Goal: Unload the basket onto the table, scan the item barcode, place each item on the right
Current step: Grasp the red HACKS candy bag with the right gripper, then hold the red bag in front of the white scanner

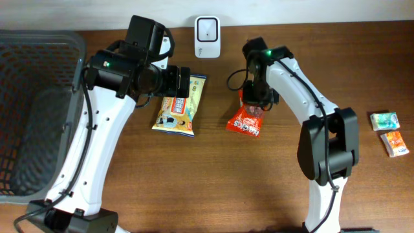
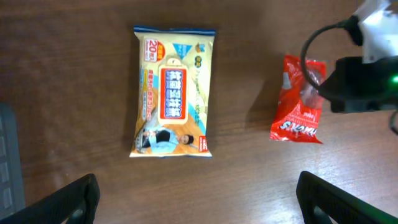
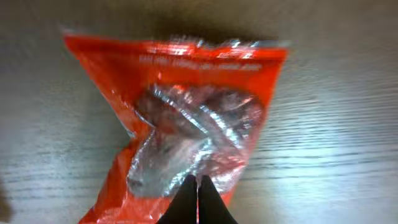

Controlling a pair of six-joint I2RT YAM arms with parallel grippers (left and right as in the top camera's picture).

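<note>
A red snack bag (image 1: 246, 120) with a crinkled foil window (image 3: 186, 118) lies on the brown table right of centre. My right gripper (image 1: 253, 103) comes down on its upper end, and its fingertips (image 3: 198, 183) are pinched together above the bag. A yellow wet-wipe pack (image 1: 179, 105) lies flat to the left of the bag. My left gripper (image 1: 183, 81) hovers above the pack's (image 2: 173, 92) top end, wide open with nothing between its fingers (image 2: 74, 196). The left wrist view also takes in the red bag (image 2: 297, 106) under the right arm. A white scanner (image 1: 207, 28) stands at the table's back edge.
A dark mesh basket (image 1: 32, 97) fills the left side of the table. Two small packs, one green (image 1: 384, 120) and one orange (image 1: 394, 143), lie near the right edge. Bare wood runs along the front of the table.
</note>
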